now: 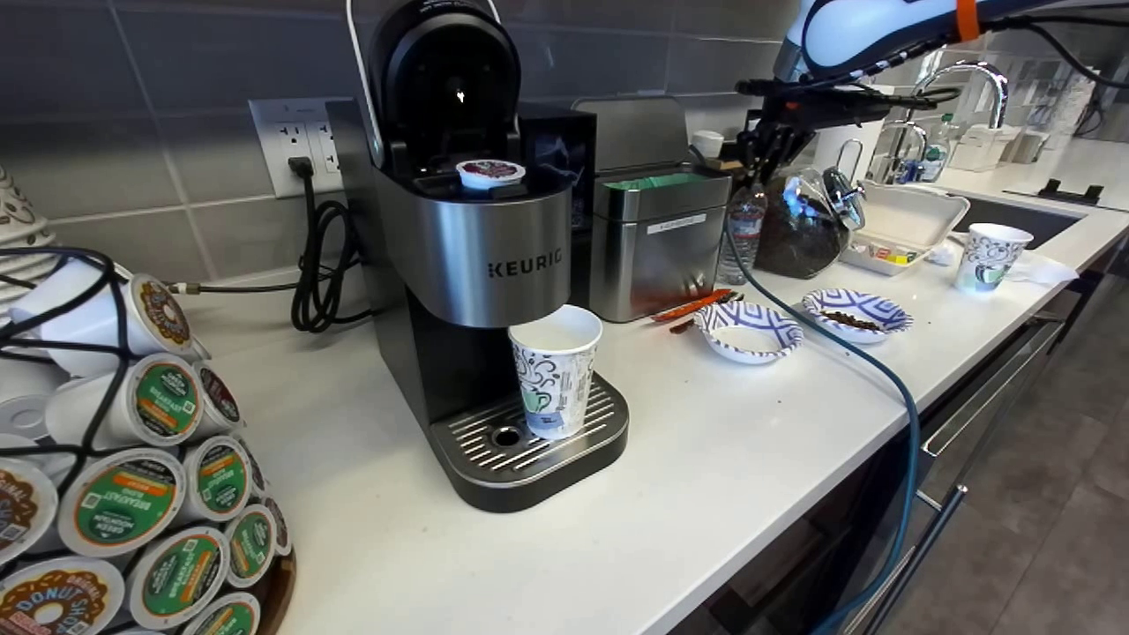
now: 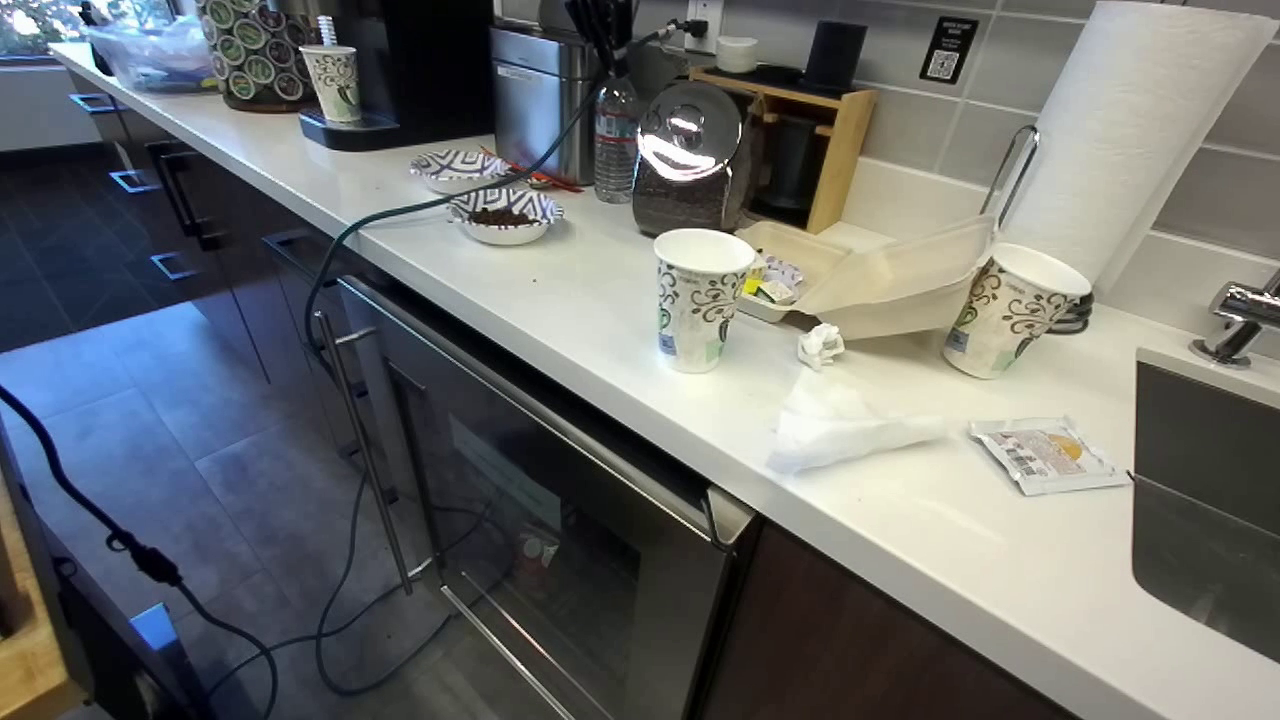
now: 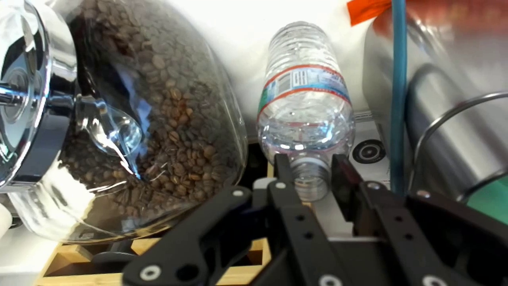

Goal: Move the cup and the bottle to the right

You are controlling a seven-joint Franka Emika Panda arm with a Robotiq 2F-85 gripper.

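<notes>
One robot arm appears in an exterior view; just beside its gripper sits a jar. The neck of the upright bottle stands between the parted fingers; whether they pinch it cannot be told. Well apart from the hand, past the jar, is the cup, with a second cup, farther off, seen only in an exterior view. The wrist view most clearly shows the jar's beans.
</notes>
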